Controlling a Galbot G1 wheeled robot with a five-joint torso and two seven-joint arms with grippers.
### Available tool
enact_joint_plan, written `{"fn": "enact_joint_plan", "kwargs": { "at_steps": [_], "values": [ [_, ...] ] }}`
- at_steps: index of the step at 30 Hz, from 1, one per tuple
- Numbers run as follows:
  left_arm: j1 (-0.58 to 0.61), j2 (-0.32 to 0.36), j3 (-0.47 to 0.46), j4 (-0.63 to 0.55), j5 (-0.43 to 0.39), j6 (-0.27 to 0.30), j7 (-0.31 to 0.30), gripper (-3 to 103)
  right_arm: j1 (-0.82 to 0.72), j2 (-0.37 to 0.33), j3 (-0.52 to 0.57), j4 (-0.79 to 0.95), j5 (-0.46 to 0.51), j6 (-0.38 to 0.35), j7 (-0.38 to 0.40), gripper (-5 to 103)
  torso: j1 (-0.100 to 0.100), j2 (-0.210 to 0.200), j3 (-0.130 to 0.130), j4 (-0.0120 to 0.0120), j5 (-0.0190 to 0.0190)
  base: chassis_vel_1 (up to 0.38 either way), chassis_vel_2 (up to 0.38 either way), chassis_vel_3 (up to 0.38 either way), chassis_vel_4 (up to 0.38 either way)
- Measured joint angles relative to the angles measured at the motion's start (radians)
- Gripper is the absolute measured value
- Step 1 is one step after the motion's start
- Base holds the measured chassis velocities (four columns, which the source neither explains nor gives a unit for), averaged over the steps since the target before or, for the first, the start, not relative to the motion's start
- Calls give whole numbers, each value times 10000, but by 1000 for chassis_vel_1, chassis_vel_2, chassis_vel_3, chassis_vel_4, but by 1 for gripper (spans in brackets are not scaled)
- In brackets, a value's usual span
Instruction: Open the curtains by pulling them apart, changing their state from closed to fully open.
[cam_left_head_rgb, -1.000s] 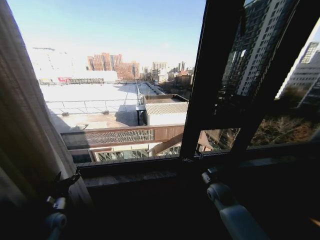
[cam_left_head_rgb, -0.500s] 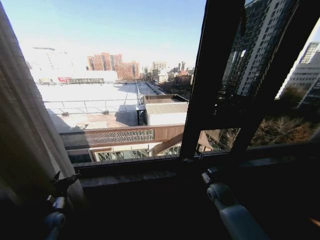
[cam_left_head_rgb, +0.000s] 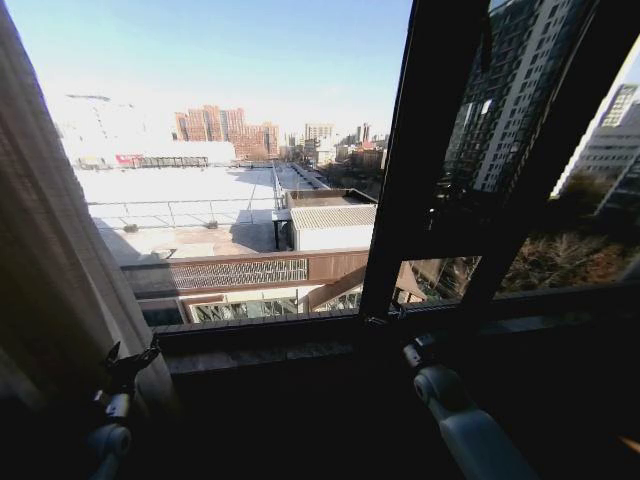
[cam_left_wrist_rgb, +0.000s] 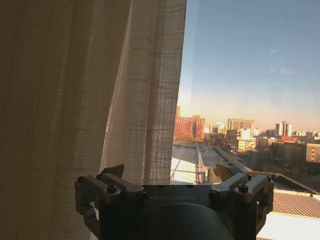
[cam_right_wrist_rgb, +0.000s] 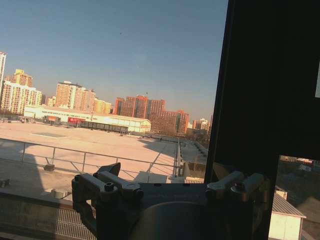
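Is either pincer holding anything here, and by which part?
Nothing is held: the left pincer is open beside the curtain, and the right pincer is open too.

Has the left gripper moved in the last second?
No. In the head view the left gripper sits at the same spot below the window sill, beside the curtain, whose edge has only swayed slightly.

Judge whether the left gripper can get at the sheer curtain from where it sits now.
Probably yes: the left gripper sits right beside the curtain, fingers open, with nothing between them.
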Motion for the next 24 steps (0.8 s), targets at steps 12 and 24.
{"fn": "enact_joint_plan", "kwargs": {
  "at_steps": [12, 24],
  "values": [
    [-3, 4, 2, 9, 0, -8, -8, 100, 0, 0, -1, 0, 0, 0, 0, 100, 1, 0, -1, 1, -2, -75, -90, 85, 75],
    [-4, 4, 7, 9, 0, -9, -9, 100, 0, 0, -1, 0, -1, 0, 0, 100, -1, 0, 0, -1, 3, -276, -279, 276, 270]
  ]
}}
